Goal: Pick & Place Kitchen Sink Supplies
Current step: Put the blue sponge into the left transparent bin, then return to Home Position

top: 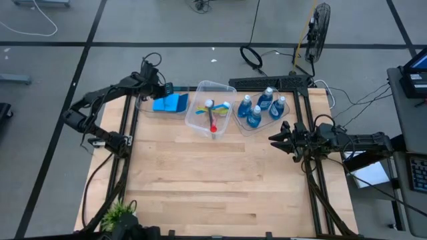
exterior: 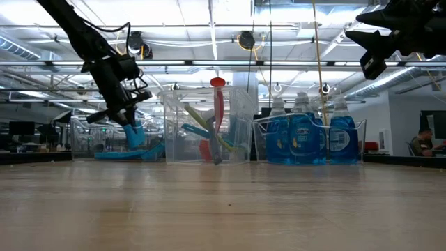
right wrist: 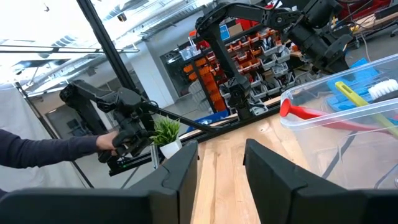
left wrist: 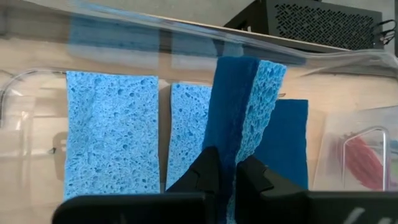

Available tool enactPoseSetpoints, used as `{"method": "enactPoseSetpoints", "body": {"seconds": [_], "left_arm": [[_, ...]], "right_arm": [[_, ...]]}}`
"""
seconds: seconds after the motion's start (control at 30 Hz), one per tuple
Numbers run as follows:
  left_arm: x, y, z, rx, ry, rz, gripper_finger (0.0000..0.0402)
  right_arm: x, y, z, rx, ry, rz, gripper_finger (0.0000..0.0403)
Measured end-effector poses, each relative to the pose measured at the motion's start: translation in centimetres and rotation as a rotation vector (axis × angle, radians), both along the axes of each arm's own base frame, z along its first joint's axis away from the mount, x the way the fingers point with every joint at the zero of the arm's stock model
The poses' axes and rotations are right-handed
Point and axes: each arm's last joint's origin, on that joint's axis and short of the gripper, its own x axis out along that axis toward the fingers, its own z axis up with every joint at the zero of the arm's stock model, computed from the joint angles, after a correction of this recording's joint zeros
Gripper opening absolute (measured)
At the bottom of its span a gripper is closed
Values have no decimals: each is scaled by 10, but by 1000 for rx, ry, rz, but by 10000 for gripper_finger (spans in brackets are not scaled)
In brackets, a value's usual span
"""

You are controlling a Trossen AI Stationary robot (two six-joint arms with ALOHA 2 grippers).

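- L gripper (left wrist: 227, 177), at about 10 o'clock on the table, is hanging over the left tub (top: 143, 105) w/ jaws pinching one sponge (left wrist: 245, 118) on edge; three more sponges (left wrist: 112, 130) are lying flat in the tub.
- Risk: the sponge is gripped by a thin edge, so it could be tilting and landing across its neighbours, or catching the tub wall.
- Middle tub (top: 200, 90) at 12 is holding the brushes (top: 213, 119).
- Bottles (top: 255, 115) are standing in the tub at 1.
- R gripper (top: 277, 139) is waiting at 3, jaws apart, holding nothing.
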Motion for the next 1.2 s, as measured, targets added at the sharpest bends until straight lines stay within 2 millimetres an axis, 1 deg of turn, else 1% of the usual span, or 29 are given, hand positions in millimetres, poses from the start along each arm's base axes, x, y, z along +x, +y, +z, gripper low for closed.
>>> {"method": "enactPoseSetpoints", "body": {"seconds": [0.1, 0.17, 0.43, 0.53, 0.7, 0.87, 0.97, 1.1, 1.2], "left_arm": [[0, 0, 0, 3, 5, -13, 24], [0, 0, 0, 4, 6, -18, 38], [0, -1, 1, -2, -13, -26, 139], [-1, -4, 8, 16, -41, -37, 177], [-5, -14, 32, 85, -113, -60, 226], [-13, -31, 63, 177, -200, -64, 250], [-19, -45, 83, 226, -289, -89, 251], [-24, -70, 108, 293, -419, -215, 239], [-27, -91, 124, 307, -525, -305, 226]], "right_arm": [[0, 0, 0, 0, 0, 0, 119], [0, 0, 0, 0, 0, 0, 120], [0, 0, 0, 0, 0, 0, 118], [0, 0, 0, 0, 0, 0, 120], [0, 0, 0, 0, 0, 0, 120], [0, 0, 0, 0, 0, 0, 120], [0, 0, 0, 0, 0, 0, 121], [0, 0, 0, -9, -1, -1, 119], [0, 0, 0, -9, 0, -1, 119]]}}
